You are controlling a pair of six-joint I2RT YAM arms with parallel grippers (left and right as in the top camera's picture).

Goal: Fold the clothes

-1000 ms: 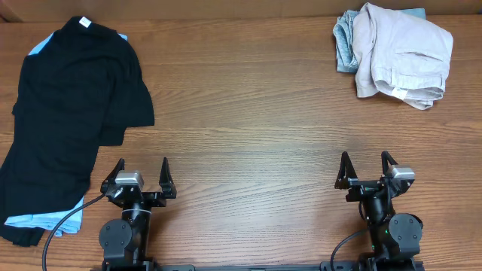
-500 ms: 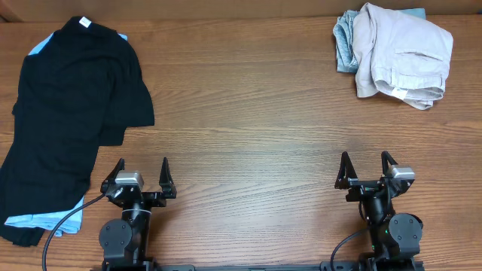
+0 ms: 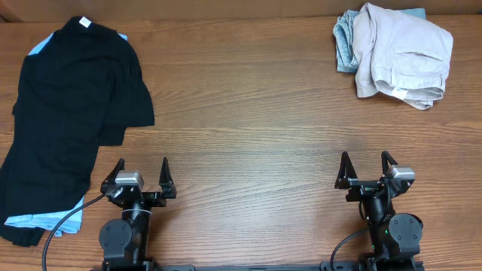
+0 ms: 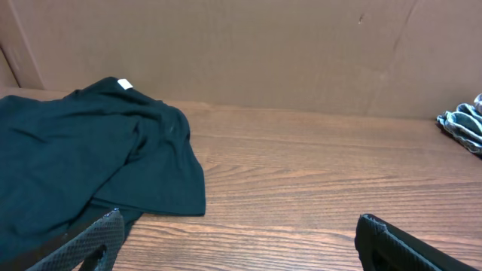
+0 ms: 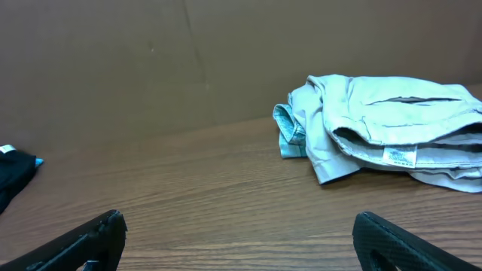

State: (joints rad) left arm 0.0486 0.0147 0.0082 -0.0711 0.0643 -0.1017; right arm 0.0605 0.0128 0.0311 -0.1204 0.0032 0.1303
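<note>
Left claw (image 3: 143, 162) and right claw (image 3: 365, 156) gape open, empty. The black T-shirt (image 3: 68, 113) lies crumpled ahead-left of the left claw (a light blue T-shirt (image 3: 45, 220) under it). Beige clothes (image 3: 403, 53) sit far beyond the right claw.

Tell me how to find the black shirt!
Look at the brown wooden table and go to its left end, beyond the left claw. A floppy black cloth T-shirt lies there over a light blue shirt. Only it is black with a tiny white neck label; the crumpled beige clothes sit far right.
</note>
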